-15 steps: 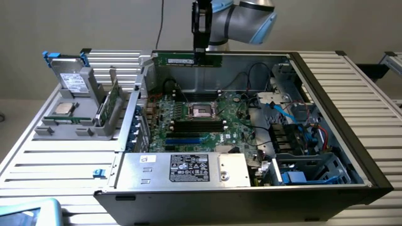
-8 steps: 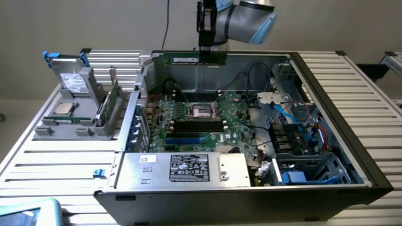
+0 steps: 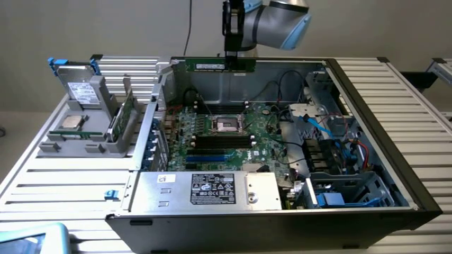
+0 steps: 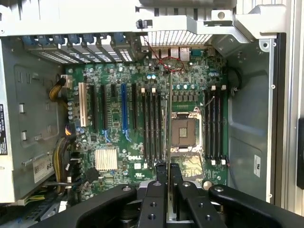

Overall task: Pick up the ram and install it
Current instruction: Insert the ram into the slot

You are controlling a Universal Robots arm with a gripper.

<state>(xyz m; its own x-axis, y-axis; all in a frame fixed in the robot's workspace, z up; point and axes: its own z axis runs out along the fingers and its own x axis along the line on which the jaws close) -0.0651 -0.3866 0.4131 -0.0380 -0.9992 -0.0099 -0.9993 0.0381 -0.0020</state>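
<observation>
The pincer (image 3: pixel 238 55) is clamped on the ram (image 3: pixel 211 64), holding it level and edge-down, high above the open case (image 3: pixel 395 159). In the wrist view its long axis runs parallel to the black slots (image 4: pixel 152 128). It lines up just beside that bank on the socket (image 4: pixel 183 132) side, not over a slot. Loose cables (image 3: pixel 282 84) lie off to the exterior view's right, and nothing stands between ram and board.

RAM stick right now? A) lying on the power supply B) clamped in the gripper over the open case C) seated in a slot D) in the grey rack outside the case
B: the gripper holds the ram on edge, well above the motherboard.
</observation>
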